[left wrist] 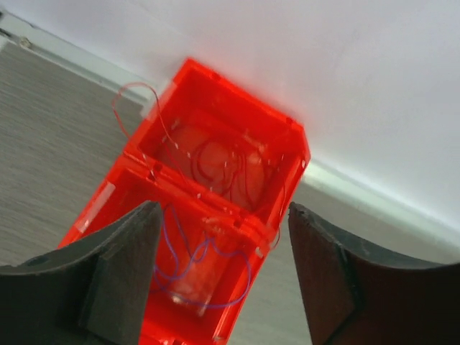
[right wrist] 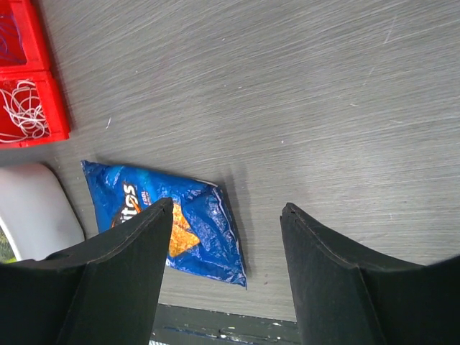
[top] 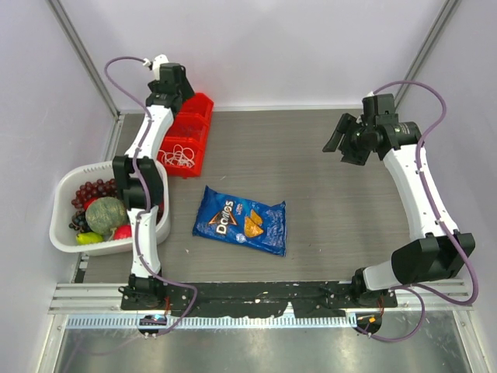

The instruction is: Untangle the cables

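- got a red plastic bin with divided compartments (top: 194, 116) at the far left of the grey wood-grain table (top: 334, 202), right by the back wall
- spotted the thin curled cables (top: 182, 155) all lying inside that bin, sorted by colour it seems
- white cord (right wrist: 21, 108) bunched in a messy tangle in the compartment nearest the arm bases
- bluish cord (left wrist: 205, 262) looped loosely in the next compartment back, going by the left wrist view
- red cord (left wrist: 215, 169) curled up in the farthest compartment, with one thin loop spilling out over the bin's rim
- left gripper (left wrist: 221, 212) hanging above the far end of the bin, fingers spread wide, nothing between them, not touching any cord
- right gripper (right wrist: 226, 212) up in the air over the right side of the table, well apart from the bin, jaws also spread and gripping nothing
- blue foil chip bag (top: 241, 220) lying flat mid-table between the two arms, also showing below the right wrist camera
- white plastic basket (top: 62, 233) at the left edge, just nearer than the bin, holding dark grapes (top: 93, 190) and other fruit, partly hidden by the left arm
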`<act>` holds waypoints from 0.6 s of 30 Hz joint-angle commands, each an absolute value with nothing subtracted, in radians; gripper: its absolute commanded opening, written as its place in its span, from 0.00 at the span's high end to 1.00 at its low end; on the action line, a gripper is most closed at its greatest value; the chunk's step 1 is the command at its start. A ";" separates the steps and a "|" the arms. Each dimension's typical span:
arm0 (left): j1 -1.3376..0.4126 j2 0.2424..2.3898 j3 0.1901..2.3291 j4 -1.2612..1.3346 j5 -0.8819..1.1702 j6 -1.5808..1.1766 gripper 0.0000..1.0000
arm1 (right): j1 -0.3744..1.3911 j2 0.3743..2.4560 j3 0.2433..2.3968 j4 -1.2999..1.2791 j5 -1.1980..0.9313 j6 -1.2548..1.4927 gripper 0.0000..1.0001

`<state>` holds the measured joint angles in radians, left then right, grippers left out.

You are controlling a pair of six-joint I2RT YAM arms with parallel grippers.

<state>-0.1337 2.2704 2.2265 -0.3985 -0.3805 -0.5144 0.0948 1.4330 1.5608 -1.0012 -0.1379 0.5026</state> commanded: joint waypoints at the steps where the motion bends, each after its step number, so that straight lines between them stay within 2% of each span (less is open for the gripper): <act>1: -0.167 2.308 2.308 -0.584 -0.229 -0.388 0.30 | 0.121 1.391 1.542 -0.956 -0.156 0.506 0.34; 3: -0.192 2.376 2.385 -0.661 -0.244 -0.338 0.35 | 0.127 1.385 1.532 -0.956 -0.155 0.503 0.34; 10: -0.252 2.445 2.425 -0.660 -0.305 -0.262 0.28 | 0.129 1.362 1.499 -0.963 -0.137 0.495 0.34; 18: -0.270 2.522 2.476 -0.655 -0.385 -0.279 0.33 | 0.129 1.376 1.488 -0.968 -0.135 0.491 0.34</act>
<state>-0.2836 2.5126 2.4218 -0.6716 -0.3206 -0.2977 0.1253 1.4006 1.4925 -0.9882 -0.1444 0.5011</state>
